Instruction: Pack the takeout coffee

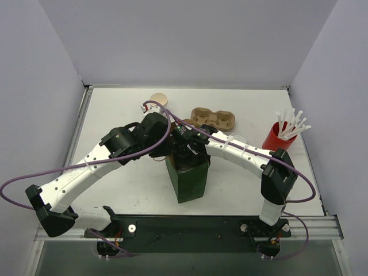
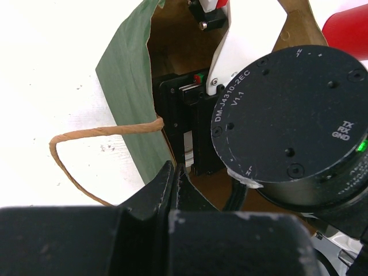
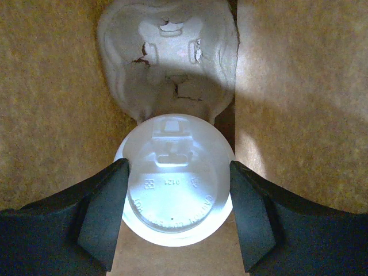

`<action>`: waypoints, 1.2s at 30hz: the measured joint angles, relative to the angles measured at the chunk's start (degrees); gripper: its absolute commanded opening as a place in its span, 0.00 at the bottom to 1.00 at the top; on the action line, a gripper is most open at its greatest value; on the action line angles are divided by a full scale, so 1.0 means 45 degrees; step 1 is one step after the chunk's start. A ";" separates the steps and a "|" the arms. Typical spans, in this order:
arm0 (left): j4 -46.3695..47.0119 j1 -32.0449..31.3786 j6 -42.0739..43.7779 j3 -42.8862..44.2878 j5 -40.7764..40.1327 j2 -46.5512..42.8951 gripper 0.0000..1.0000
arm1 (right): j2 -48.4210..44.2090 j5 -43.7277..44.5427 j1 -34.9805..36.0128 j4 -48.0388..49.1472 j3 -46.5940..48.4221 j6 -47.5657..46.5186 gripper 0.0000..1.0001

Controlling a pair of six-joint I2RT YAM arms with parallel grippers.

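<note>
Bag (image 1: 187, 183) holds 1 coffee cup (image 3: 172, 187), 1 carrier (image 3: 167, 54).

top view: bright, even | left wrist: table (image 2: 34, 69) overexposed, fingers (image 2: 155, 190) blurred | right wrist: dim, lid (image 3: 175, 184) glowing

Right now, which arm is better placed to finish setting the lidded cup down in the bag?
Right. The right pincer is down inside the green bag, fingers against both sides of the lidded cup. The left pincer is shut at the bag's rim, outside it.
</note>
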 measured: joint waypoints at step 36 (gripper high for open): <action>0.0087 0.0330 0.0053 -0.0029 0.0005 0.0063 0.00 | -0.0233 0.0238 0.0049 0.0165 -0.0243 0.0039 0.29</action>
